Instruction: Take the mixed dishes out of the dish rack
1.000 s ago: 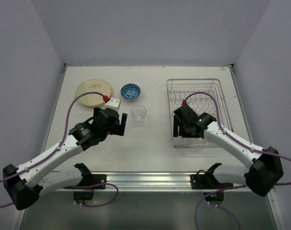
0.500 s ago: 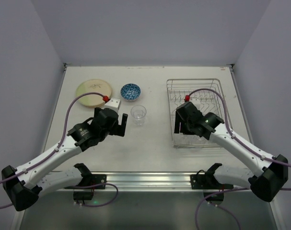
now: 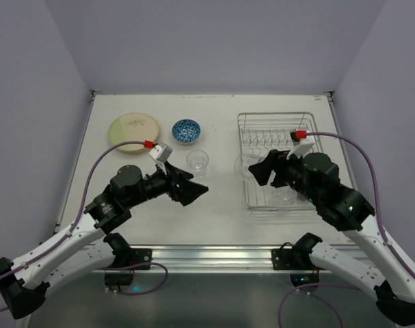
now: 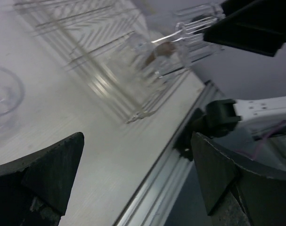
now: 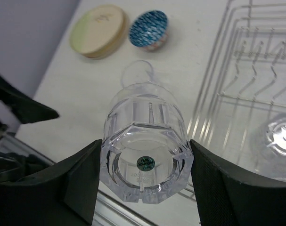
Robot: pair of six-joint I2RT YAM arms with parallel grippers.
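Right gripper (image 3: 262, 168) pinches a clear faceted glass (image 5: 143, 141), lifted at the silver wire dish rack's (image 3: 310, 137) left edge. Left gripper (image 3: 192, 189), spread wide, hovers above the smooth pale bench (image 3: 221, 205).

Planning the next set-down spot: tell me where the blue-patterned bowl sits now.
In the top view, the blue-patterned bowl sits on the far left half of the table, just right of the cream plate and beyond a clear glass.

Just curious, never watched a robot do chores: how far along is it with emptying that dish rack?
Done: a plate, a blue bowl and one glass sit on the table. In hand: the right gripper holds a second glass aloft. Remaining: one more glass and a brown item in the dish rack. The left gripper is open, empty.
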